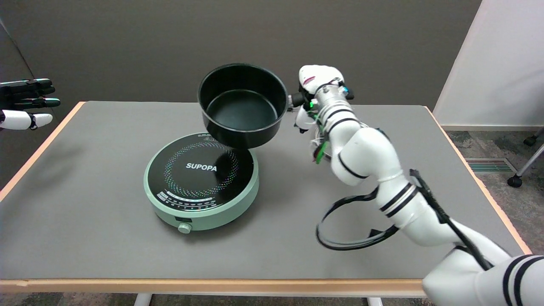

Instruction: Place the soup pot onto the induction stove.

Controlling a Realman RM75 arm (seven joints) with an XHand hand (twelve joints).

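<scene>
A black soup pot (241, 108) hangs in the air, tilted so its empty inside faces the camera. It is above the far right part of the induction stove (201, 182), a round mint-green unit with a black top marked SUPOPA. My right hand (312, 91) grips the pot by its side handle at the pot's right. The pot's base looks clear of the stove top.
The idle left hand (24, 103) hangs still at the upper left. My right arm (369, 157) crosses the right half of the grey table (85, 221) and hides the glass lid. A black cable loop (348, 225) hangs under the forearm.
</scene>
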